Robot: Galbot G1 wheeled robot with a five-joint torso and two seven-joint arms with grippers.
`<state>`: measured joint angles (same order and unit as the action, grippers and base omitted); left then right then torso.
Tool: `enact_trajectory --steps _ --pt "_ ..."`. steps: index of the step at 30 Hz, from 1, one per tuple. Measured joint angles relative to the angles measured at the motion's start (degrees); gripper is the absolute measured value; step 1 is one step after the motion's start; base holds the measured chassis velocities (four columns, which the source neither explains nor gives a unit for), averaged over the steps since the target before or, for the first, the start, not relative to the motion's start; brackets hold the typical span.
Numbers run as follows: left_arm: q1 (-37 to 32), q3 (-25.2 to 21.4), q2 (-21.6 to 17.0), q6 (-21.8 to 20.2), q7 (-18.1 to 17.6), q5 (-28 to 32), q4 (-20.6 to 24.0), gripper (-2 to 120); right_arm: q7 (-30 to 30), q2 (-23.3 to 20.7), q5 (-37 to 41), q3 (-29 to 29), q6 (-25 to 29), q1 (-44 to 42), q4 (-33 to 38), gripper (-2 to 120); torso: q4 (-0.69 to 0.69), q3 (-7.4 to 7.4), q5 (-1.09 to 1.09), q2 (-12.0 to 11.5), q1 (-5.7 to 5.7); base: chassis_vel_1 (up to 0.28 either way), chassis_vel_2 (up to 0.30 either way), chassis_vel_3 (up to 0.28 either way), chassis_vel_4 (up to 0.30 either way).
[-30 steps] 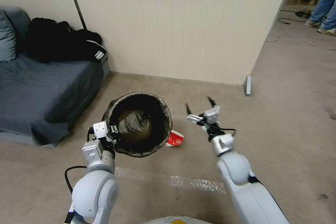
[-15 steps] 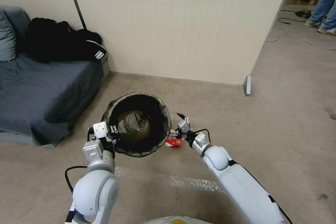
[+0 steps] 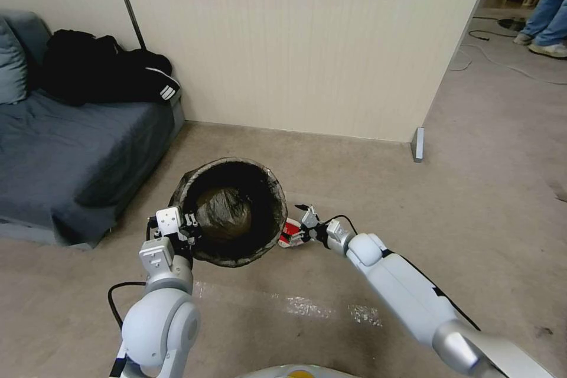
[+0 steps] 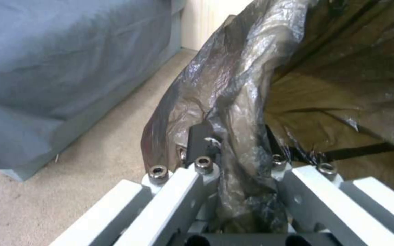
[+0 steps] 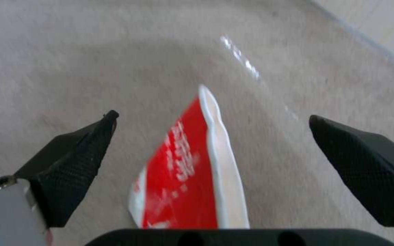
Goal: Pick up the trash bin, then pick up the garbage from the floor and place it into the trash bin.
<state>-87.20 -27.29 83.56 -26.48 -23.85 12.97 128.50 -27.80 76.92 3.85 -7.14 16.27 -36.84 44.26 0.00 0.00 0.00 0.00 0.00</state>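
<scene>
Straddling one red-and-white packet point(image 5: 192, 171): right gripper point(image 5: 213, 164) wide open | left gripper point(image 3: 188, 225) clamps one trash bin point(image 3: 236, 177) rim

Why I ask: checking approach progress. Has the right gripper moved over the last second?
Yes. The right gripper has come down and leftward, away from the wall post, to the red packet beside the trash bin.

The head camera looks forward and down from high up, over both arms, onto the beige short-pile carpet floor point(image 3: 484, 201) and a pale panel wall point(image 3: 295, 41). The left wrist camera sits very near the dark crinkled plastic bag of the round trash bin point(image 4: 233, 89), looking along its own fingers point(image 4: 201, 140) into the bin. The right wrist camera looks close down on the carpet, at the red-and-white snack packet point(image 5: 183, 171). Both wrist views share their objects with the head view: bin point(image 3: 230, 209) and packet point(image 3: 288, 235).
</scene>
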Motion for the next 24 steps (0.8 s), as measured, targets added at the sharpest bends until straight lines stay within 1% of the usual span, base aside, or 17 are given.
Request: enact_trajectory --steps 2,3,6,7,11,15,19,20,22,24 --pt "-0.13 0.00 0.11 0.03 0.02 -0.13 0.04 2 -0.92 1.20 -0.58 0.91 0.73 1.18 -3.56 100 0.00 0.00 -0.01 0.00 0.00 0.000 0.000 0.000 0.000" --pt "-0.13 0.00 0.11 0.03 0.02 -0.13 0.04 2 -0.92 1.20 -0.58 0.91 0.73 1.18 -3.56 100 0.00 0.00 -0.01 0.00 0.00 0.000 0.000 0.000 0.000" --pt "-0.47 -0.01 0.19 0.12 0.02 -0.32 0.25 2 -2.21 2.38 -0.85 1.58 1.26 2.53 -7.65 100 0.01 0.00 0.00 0.00 0.00 0.000 0.000 0.000 0.000" --pt "-0.47 -0.01 0.19 0.12 0.02 -0.32 0.25 2 -2.21 2.38 -0.85 1.58 1.26 2.53 -7.65 100 0.01 0.00 0.00 0.00 0.00 0.000 0.000 0.000 0.000" --pt "-0.84 -0.08 0.31 0.37 0.04 -0.55 0.69 2 -2.89 3.52 -0.59 2.82 1.29 3.14 -11.58 100 0.01 0.00 0.00 0.00 0.00 0.000 0.000 0.000 0.000" --pt "-0.95 -0.07 0.33 0.41 0.04 -0.66 0.86 2 -3.09 3.88 0.05 3.52 1.29 3.05 -12.91 99 0.01 0.00 0.00 0.00 0.00 0.000 0.000 0.000 0.000" --pt "-1.01 0.06 0.37 0.42 0.06 -0.83 0.99 2 -3.53 3.96 1.35 4.51 1.45 1.70 -13.01 84 0.00 0.00 0.00 0.00 0.00 0.000 0.000 0.000 0.000" --pt "-1.01 0.06 0.37 0.42 0.06 -0.83 0.99 2 -3.53 3.96 1.35 4.51 1.45 1.70 -13.01 84 0.00 0.00 0.00 0.00 0.00 0.000 0.000 0.000 0.000" --pt "-1.00 0.16 0.41 0.43 0.06 -0.90 0.99 2 -3.53 3.92 1.62 4.58 1.46 1.43 -12.78 72 0.00 0.00 0.00 0.00 0.00 0.000 0.000 0.000 0.000" --pt "-1.00 0.19 0.41 0.44 0.07 -0.91 0.99 2 -3.53 3.92 1.65 4.59 1.47 1.40 -12.75 71 0.00 0.00 0.00 0.00 0.00 0.000 0.000 0.000 0.000"
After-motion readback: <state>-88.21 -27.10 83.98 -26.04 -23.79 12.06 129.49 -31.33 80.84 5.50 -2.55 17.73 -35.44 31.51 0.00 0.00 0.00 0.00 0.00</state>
